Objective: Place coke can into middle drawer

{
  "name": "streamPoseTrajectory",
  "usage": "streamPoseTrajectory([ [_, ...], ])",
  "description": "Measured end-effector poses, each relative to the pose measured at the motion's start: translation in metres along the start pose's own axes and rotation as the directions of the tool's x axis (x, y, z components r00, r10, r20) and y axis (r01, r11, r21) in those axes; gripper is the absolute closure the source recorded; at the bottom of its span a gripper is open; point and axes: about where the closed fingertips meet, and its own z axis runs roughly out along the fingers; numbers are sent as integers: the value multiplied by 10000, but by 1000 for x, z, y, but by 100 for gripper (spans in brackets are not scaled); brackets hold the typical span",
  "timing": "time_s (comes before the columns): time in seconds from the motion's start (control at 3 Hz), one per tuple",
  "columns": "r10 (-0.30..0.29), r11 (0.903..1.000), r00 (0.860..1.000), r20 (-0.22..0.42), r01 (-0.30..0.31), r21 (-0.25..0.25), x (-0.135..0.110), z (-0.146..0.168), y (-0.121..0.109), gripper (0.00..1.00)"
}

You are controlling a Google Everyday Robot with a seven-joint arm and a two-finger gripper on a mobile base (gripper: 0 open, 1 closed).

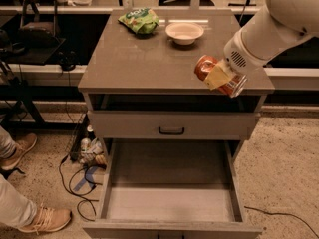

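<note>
Holding the coke can [203, 67] sideways between its fingers [215, 77] above the tabletop's [149, 59] front right corner, the gripper [219, 75] should clear that edge, then lower well inside the open middle drawer [169, 203] before releasing.

The gripper [219, 76] clasps the coke can [203, 66] just above the cabinet [144, 63].

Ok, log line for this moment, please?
gripper: shut on coke can | can: tilted, at front-right edge of cabinet top | middle drawer: open, below | status: can not yet in drawer
</note>
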Motion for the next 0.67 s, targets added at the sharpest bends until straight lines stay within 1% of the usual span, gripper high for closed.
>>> streamPoseTrajectory([
  [0.33, 0, 10000, 10000, 0, 0, 0, 0, 0, 0, 100],
  [0.67, 260, 9966, 9972, -701, -313, -759, 25, 35, 16, 100],
])
